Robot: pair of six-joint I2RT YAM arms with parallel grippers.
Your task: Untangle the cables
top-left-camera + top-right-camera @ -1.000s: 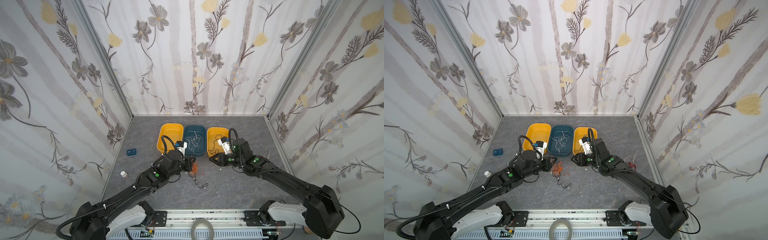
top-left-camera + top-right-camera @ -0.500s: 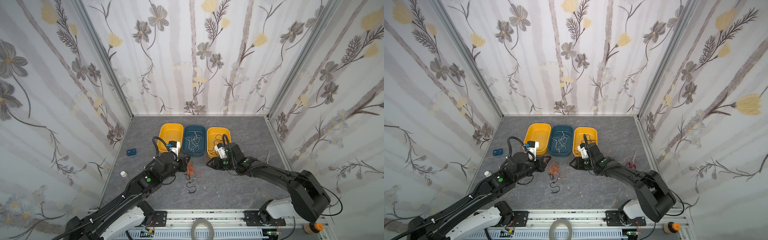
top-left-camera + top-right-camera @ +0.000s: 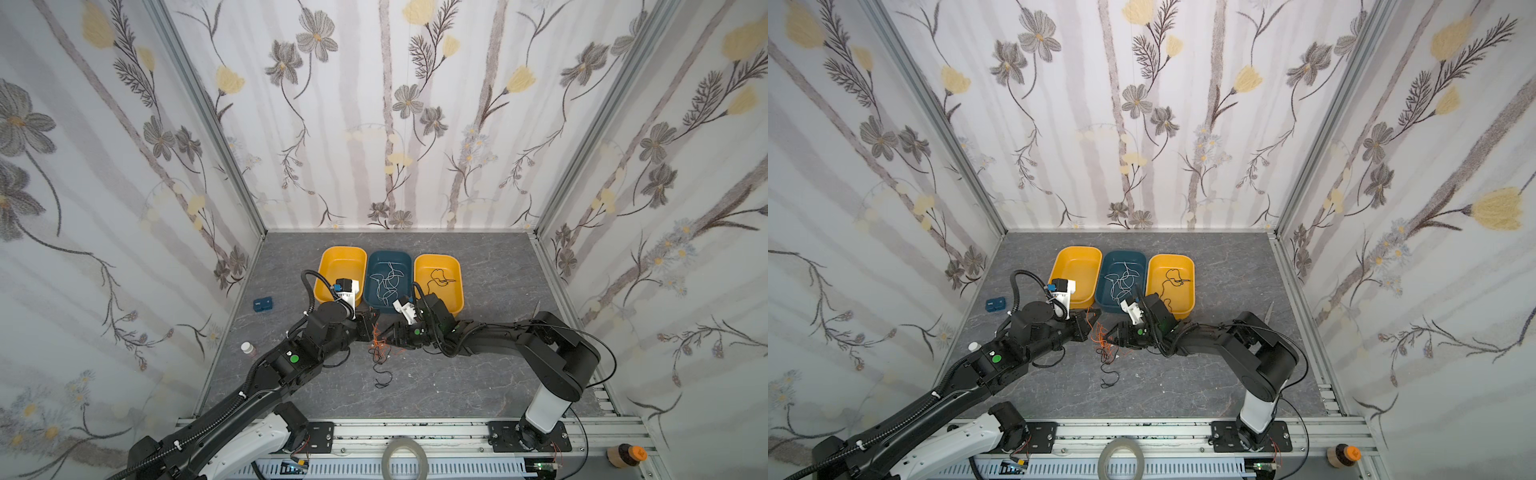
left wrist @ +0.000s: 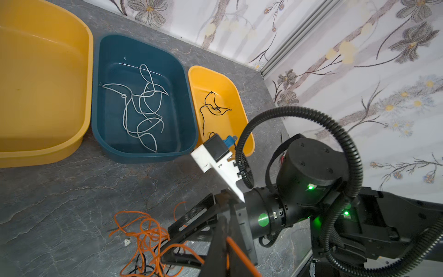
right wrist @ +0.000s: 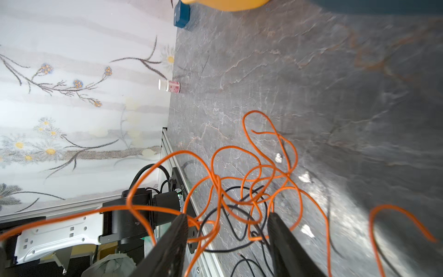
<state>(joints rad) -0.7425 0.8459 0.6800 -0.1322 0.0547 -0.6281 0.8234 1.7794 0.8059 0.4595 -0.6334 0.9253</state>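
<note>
1. Near the middle of the grey marbled tabletop (image 3: pixel 457 386), a loose tangle of thin orange and black cables (image 3: pixel 380 351) is lying on it, with a black loop trailing out on the near side.
2. Just behind the heap, the left gripper (image 3: pixel 374 326) is pinching tight on an orange strand of the tangle, which is rising from the heap to its tips.
3. Facing it, the right gripper (image 5: pixel 227 215) is holding its jaws apart, straddling orange and black loops without closing on any.
4. Farther back, three plastic tubs are sitting side by side. From left to right they are a yellow oval tub (image 3: pixel 343 248), a dark teal tub (image 3: pixel 388 252) holding thin white cables (image 3: pixel 388 282), and a second yellow tub (image 3: pixel 438 256) holding one thin black cable (image 3: pixel 438 276).
5. Black strands are passing under the orange ones, but the two colours can be told apart.
6. In the right wrist view, one orange strand is blurring and running off the picture's edge.
7. In both top views, the left wrist camera mount is covering the near corner of the first yellow tub, and the right arm is covering the near rims of the other two.
</note>
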